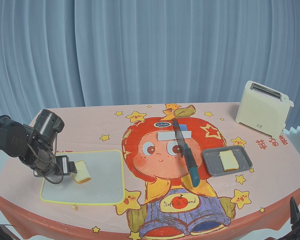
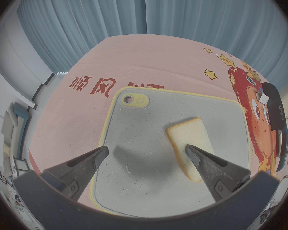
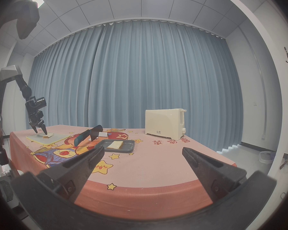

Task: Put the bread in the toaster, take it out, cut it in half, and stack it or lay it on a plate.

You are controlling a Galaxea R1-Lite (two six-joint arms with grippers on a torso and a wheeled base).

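Observation:
A half slice of bread point(image 1: 81, 171) point(image 2: 190, 138) lies on the grey, yellow-rimmed cutting board point(image 1: 100, 180) point(image 2: 144, 176) at the table's left. My left gripper point(image 1: 72, 168) point(image 2: 147, 152) hovers low over the board, open, one fingertip point(image 2: 198, 158) above the bread's edge and bare board between the fingers. A second half slice point(image 1: 228, 160) point(image 3: 116, 144) rests in the grey tray point(image 1: 211, 164) point(image 3: 128, 147). The cream toaster point(image 1: 263, 108) point(image 3: 164, 123) stands at the back right. My right gripper point(image 3: 142, 150) is open and holds nothing, off the table's near right corner.
A teal-handled knife point(image 1: 188, 157) point(image 3: 86, 134) lies slanted on a small stand at the table's middle, blade pointing away. A crumb point(image 1: 75, 207) sits by the board's front edge. A blue curtain hangs behind the table.

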